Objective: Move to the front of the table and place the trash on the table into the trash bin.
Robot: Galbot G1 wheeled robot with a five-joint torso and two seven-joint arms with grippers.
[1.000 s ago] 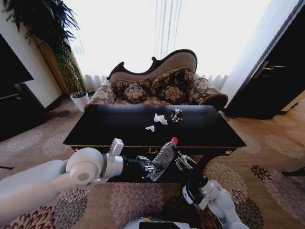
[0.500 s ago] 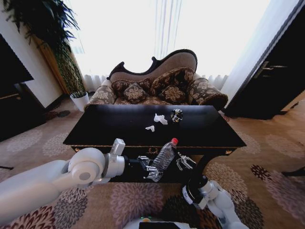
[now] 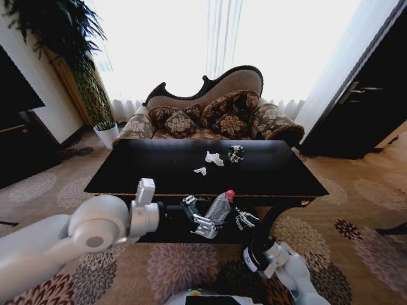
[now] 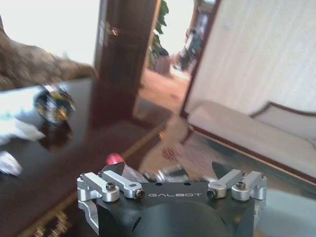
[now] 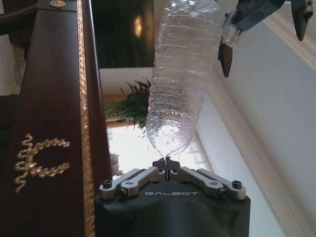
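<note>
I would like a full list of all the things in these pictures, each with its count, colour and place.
table: one, glossy black with gold trim, in front of the robot.
paper wads: two, white, on the table top near its middle.
lump: one, dark and shiny, on the table beside the wads.
bottle: one, clear plastic with red cap, at the table's front edge.
sofa: one, brown patterned, behind the table.
plant: one, green, far left.
left gripper: open, next to the bottle.
right gripper: shut on the bottle.
</note>
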